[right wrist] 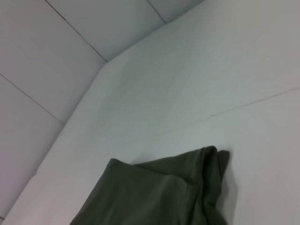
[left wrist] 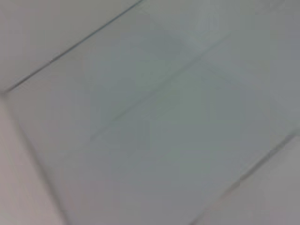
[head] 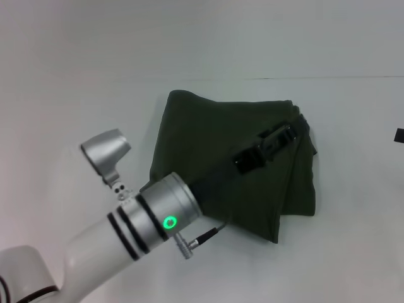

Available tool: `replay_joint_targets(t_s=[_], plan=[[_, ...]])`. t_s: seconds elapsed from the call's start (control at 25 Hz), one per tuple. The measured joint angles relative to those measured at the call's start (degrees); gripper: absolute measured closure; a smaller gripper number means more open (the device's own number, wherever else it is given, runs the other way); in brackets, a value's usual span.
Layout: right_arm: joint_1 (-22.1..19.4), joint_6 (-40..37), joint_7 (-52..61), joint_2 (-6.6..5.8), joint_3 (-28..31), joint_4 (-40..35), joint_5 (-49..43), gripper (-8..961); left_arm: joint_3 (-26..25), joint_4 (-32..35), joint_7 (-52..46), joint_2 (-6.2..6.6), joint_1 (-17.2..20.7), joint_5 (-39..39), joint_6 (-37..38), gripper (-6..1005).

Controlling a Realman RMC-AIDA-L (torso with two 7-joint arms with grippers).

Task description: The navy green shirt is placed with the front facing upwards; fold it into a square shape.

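Head view: a dark olive-green cotton shirt [head: 246,164] lies folded in a rumpled bundle on the white table [head: 353,252]. The left arm reaches across it, its black gripper [head: 302,121] toward the bundle's far right part; whether it pinches cloth cannot be told.

Left wrist view: only pale panelled surface.

Right wrist view: a folded shirt corner [right wrist: 164,197] on the table.
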Motion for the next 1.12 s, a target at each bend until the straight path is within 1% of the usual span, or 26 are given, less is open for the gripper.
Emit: replay_joint_targets(t_s=[0.12,0.24,0.32,0.4,0.6,0.68,0.84,1.04,1.12], plan=[[0.95,0.85,1.78,0.01,-0.61,0.14,-0.86,352,-0.64,4.57,0.02,0.01,2.66,3.21,5.34,614],[2.71,1.64,4.46,0.29,-1.17,0.21,-2.40,343,0.75,11.06,-0.13,0.24,5.88,3.79,9.80,548],[4.16,2.09,5.90,0.63,-2.12,0.55,-2.76,344,1.51,14.19,-0.13,0.32,7.61,3.83,11.41,504],[5.91,3.06,7.38,1.11,-3.51,1.52,-2.82,345,2.31,17.79,-0.13,0.36,9.41,3.87,12.72,460],[10.08,8.03,9.84,2.83,-8.70,4.64,-2.82,346,5.62,28.84,-0.13,0.67,14.84,3.94,12.76,273],[11.49,10.65,10.92,3.63,-10.79,5.86,-2.82,347,7.09,32.90,-0.15,0.76,17.08,3.97,12.00,272],[13.91,14.95,11.76,4.83,-13.20,9.06,-2.82,349,9.90,39.90,-0.16,1.09,21.17,4.60,10.49,272],[15.48,19.72,13.08,6.85,-16.63,11.49,-2.83,351,9.84,44.27,-0.14,1.21,24.19,6.40,9.49,273],[15.44,20.34,13.38,7.35,-16.90,11.52,-2.82,352,9.63,45.54,-0.14,1.23,24.74,8.16,9.44,273]])
